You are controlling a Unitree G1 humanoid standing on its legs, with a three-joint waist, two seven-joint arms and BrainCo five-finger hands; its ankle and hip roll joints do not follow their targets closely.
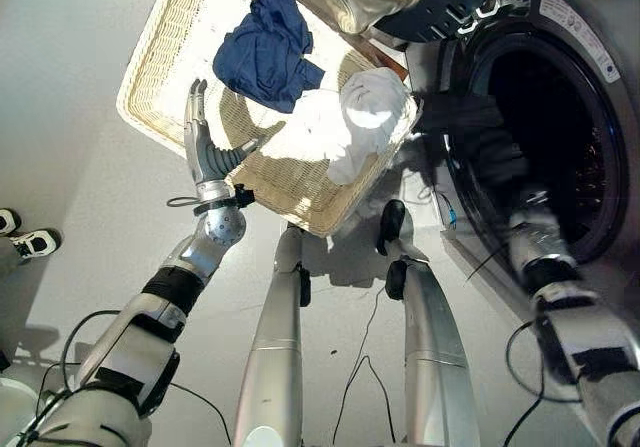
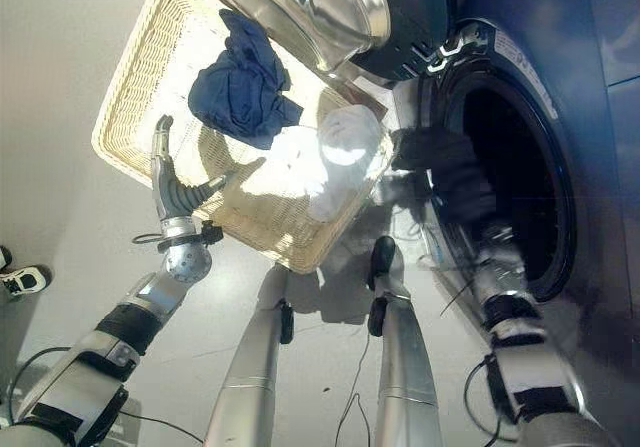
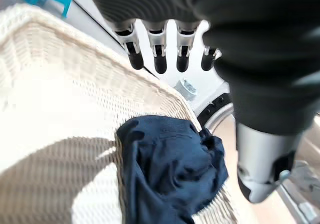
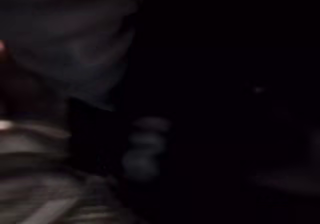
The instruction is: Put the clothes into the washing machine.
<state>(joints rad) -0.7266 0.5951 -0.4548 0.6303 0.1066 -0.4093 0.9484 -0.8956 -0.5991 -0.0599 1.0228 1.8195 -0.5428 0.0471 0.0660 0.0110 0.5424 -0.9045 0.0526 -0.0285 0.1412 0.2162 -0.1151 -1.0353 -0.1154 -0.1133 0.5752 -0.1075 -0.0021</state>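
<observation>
While the right hand (image 1: 470, 132) is blurred at the washing machine (image 1: 560, 117) mouth with a dark garment, its grip untellable, blue (image 1: 265, 52) and white clothes (image 1: 365, 117) remain in the wicker basket (image 1: 160, 57); the left hand (image 1: 205, 147) is held spread above it, and a poorly pushed garment could be snagged on the rim

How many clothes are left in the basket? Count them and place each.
2. A blue garment lies at the far side of the basket; a white one lies inside at the end nearest the washer. Others may be hidden underneath.

Navy cloth (image 1: 265, 52), cream wicker basket (image 1: 165, 62)
</observation>
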